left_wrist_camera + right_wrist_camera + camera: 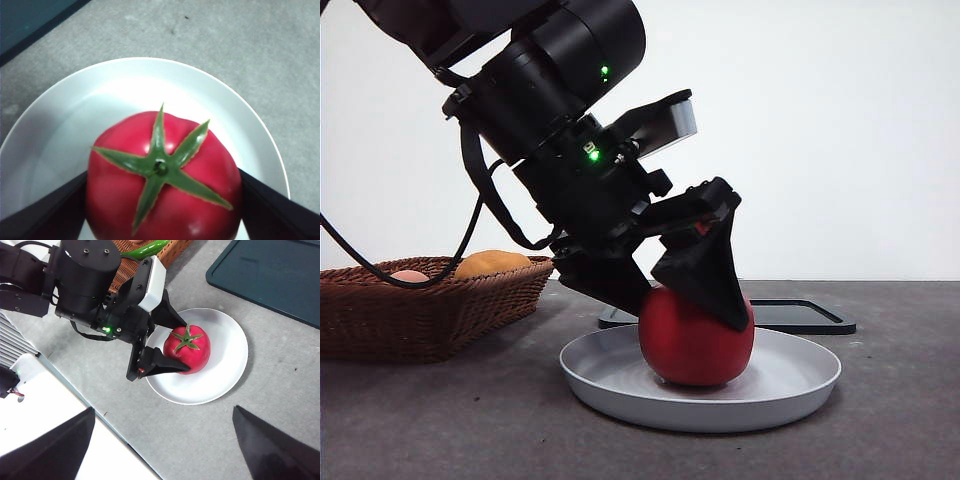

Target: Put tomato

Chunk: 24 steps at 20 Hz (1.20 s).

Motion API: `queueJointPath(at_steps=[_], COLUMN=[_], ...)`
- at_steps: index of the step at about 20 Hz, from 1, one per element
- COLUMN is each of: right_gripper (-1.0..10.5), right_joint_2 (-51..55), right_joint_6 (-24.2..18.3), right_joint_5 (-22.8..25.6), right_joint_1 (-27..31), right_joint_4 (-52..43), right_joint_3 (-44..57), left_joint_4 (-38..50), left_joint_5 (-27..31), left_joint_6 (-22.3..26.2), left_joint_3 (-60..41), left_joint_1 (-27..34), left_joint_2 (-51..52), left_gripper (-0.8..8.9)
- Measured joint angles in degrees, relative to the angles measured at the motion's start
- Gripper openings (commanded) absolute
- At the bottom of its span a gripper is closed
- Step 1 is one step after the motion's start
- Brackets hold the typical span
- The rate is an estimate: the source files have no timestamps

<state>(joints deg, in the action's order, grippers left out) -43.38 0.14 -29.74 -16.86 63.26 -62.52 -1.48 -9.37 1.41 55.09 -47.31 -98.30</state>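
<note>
Glossy red tomato [695,340], green star stem up, upright on white plate [800,385], near its centre

1. The left arm [550,70] is matte black, built of thick round barrels joined end to end.
2. Two small green lights [592,154] glow on its housing.
3. A black cable [480,190] loops down from the wrist; another thin one trails to the side.
4. A white-and-grey box [152,282], the wrist camera, is mounted on a black bracket.
5. The left gripper [690,290] has two wedge-shaped black jaws, with a small red mark near one jaw's base.
6. Small round screw holes dot the top barrel [87,265].
7. The right gripper [165,445] shows two plain black pointed jaws.
</note>
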Motion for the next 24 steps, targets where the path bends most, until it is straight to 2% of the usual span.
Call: queueJointPath(at_steps=[5,12,15,19,24], right_gripper=[4.4,4.4,4.4,4.4,4.4], right_joint_2=[0.0,0.0,0.0,0.0,0.0], right_joint_6=[0.0,0.0,0.0,0.0,0.0], right_joint_5=[0.0,0.0,0.0,0.0,0.0], right_joint_1=[0.0,0.0,0.0,0.0,0.0], right_joint_4=[0.0,0.0,0.0,0.02,0.02], right_joint_3=[0.0,0.0,0.0,0.0,0.0], left_joint_4=[-2.71,-3.41,-4.59,-6.75,-10.69], left_joint_5=[0.63,1.01,2.47,7.54,8.07], left_joint_6=[-0.81,-1.09,-1.14,-1.66,-3.34], left_joint_3=[0.0,0.0,0.0,0.0,0.0], left_joint_1=[-0.02,1.14,1.33,2.01,5.9], left_joint_2=[1.68,10.64,11.34,11.78,22.8], left_gripper=[4.69,4.69,4.69,4.69,4.69])
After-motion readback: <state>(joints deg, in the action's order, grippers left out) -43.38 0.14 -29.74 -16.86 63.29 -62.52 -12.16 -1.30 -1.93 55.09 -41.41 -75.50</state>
